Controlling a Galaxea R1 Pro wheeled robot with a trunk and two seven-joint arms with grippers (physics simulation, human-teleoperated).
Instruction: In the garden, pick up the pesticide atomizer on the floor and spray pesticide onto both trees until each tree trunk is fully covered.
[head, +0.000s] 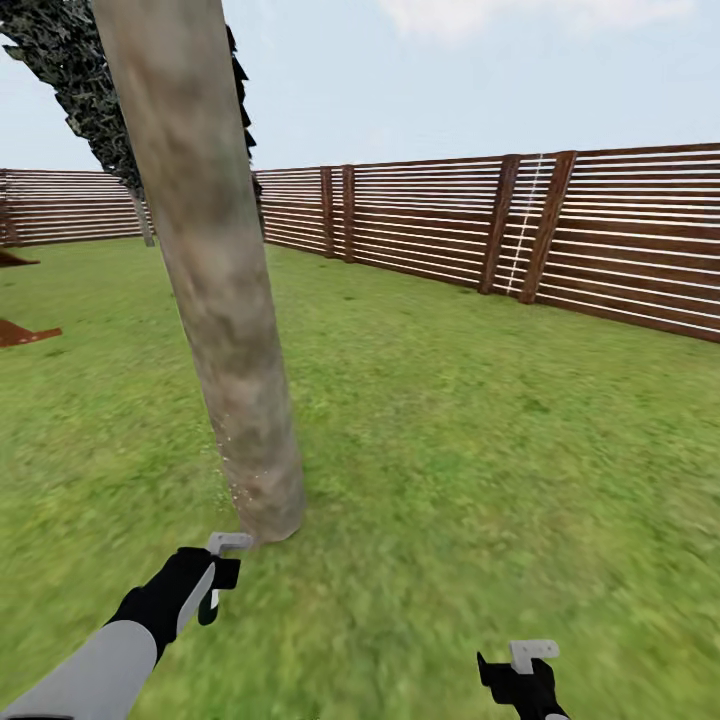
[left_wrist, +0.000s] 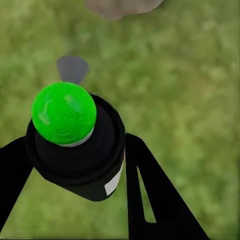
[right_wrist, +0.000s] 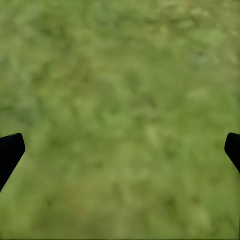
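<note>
Head view: tree trunk (head: 215, 300) on grass (head: 480, 450), white specks (head: 228, 470) near its base | left gripper (left_wrist: 75, 165) clamps sprayer (left_wrist: 75, 145), green cap; near trunk foot | right gripper (right_wrist: 120, 145) wide apart, empty

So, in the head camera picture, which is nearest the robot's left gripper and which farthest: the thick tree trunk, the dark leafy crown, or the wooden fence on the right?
From the left gripper:
1. Tree trunk, its base just ahead of the gripper.
2. Leafy crown, up at the trunk's top, to the left.
3. Wooden fence, far across the lawn, to the right.

Left end effector (left_wrist: 75, 165) clamped, right (right_wrist: 120, 150) spread
</note>
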